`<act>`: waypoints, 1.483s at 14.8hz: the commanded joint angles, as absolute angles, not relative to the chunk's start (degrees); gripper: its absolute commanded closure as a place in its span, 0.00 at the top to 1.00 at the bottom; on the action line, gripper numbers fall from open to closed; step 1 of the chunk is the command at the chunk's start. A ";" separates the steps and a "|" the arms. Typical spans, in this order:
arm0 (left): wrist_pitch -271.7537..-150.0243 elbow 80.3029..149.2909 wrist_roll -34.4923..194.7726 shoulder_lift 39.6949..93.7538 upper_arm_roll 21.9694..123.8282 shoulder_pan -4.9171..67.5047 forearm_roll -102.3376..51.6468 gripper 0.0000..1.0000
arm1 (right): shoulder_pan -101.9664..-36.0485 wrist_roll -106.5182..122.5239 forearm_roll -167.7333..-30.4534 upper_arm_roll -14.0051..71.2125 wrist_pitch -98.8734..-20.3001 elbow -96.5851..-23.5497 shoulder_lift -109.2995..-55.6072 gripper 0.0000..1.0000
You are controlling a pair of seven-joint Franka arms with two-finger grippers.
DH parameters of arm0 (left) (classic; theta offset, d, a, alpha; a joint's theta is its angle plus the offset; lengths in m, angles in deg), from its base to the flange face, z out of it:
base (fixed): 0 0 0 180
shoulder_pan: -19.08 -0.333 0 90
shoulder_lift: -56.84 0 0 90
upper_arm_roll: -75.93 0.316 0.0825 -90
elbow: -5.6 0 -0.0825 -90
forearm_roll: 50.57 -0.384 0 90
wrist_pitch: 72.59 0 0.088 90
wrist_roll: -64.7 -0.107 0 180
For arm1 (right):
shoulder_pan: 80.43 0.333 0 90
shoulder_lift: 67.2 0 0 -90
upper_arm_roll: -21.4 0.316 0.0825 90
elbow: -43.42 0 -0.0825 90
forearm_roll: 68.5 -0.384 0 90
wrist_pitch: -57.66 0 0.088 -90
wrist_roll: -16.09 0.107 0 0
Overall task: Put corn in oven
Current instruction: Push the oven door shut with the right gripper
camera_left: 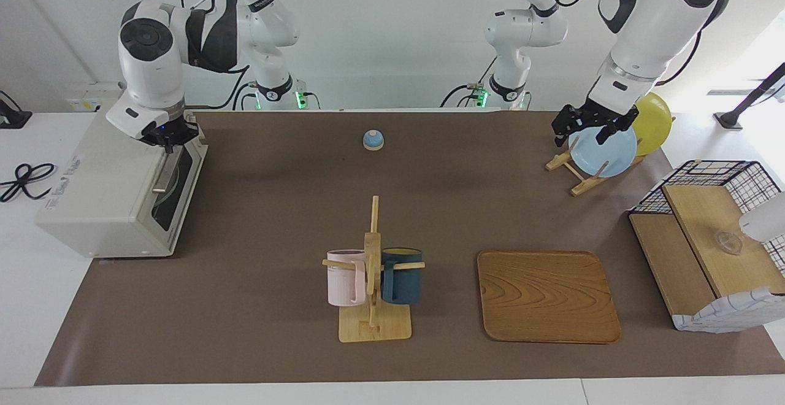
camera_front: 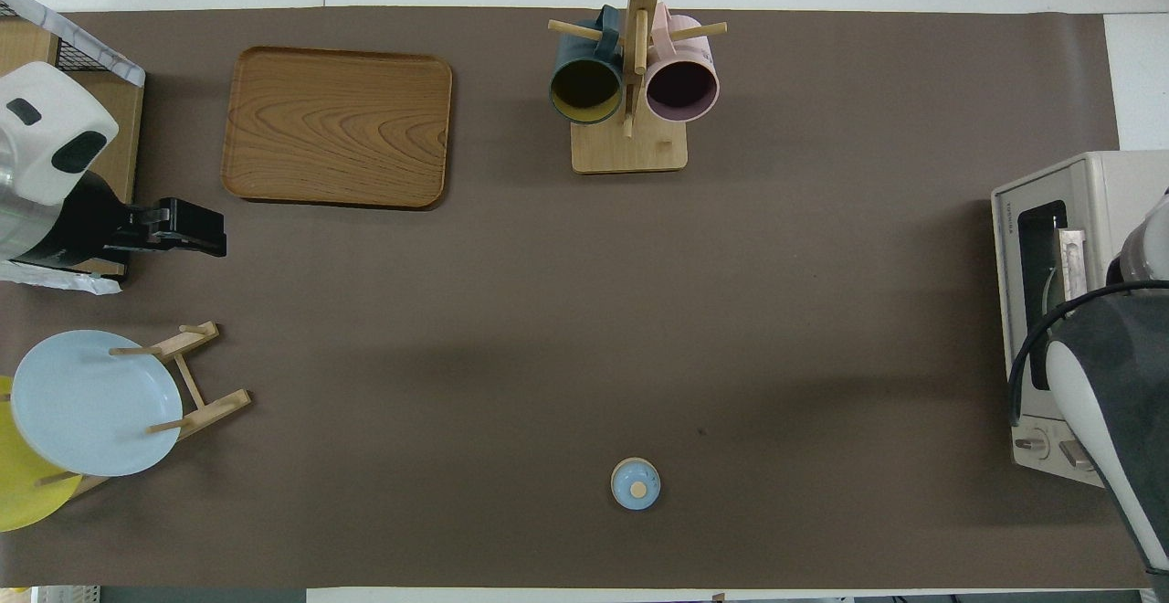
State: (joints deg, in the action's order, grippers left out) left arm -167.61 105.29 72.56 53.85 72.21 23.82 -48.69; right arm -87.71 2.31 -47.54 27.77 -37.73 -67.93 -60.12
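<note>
The corn does not show in either view, so I cannot tell where it lies. The oven (camera_left: 104, 190) is a boxy off-white toaster oven at the right arm's end of the table. Its door is closed, with a dark glass window and a metal bar handle (camera_left: 161, 177) along the door's upper part. A curved greenish rim shows faintly through the glass. In the overhead view the oven (camera_front: 1091, 185) shows its control knobs at the end nearer the robots.

The right gripper (camera_left: 167, 138) hangs just over the top edge of the oven door, above the end of the handle nearer the robots. Its fingertips are pressed together, and I see nothing between them.

On the brown mat, a small blue bell (camera_left: 373, 140) sits mid-table, near the robots. Farther from the robots stands a wooden mug rack (camera_left: 372, 251) carrying a pink mug (camera_left: 342, 279) and a dark blue mug (camera_left: 403, 277). A wooden tray (camera_left: 547, 296) lies flat beside it, toward the left arm's end.

The left gripper (camera_left: 582, 126) waits farther from the robots than a light blue plate (camera_left: 604, 153), which stands on edge in a wooden plate rack (camera_left: 573, 175). Its fingers are spread wide and hold nothing. A round yellow plate (camera_left: 653, 123) stands in the same rack, nearer the robots. A wire basket with wooden shelves (camera_left: 705, 221) sits at the left arm's end.
</note>
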 commanded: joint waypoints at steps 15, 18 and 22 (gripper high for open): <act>-166.99 105.27 72.87 53.06 71.88 23.21 -48.37 1.00 | -85.88 10.64 -67.10 29.40 -29.70 -55.11 -65.79 1.00; -166.99 105.27 72.87 53.06 71.97 23.21 -48.37 1.00 | -83.09 11.95 -67.45 28.35 -29.62 -54.93 -66.15 1.00; -166.90 105.27 72.87 53.06 71.88 23.12 -48.37 1.00 | -79.20 13.28 -66.74 23.43 -27.16 -48.62 -69.04 1.00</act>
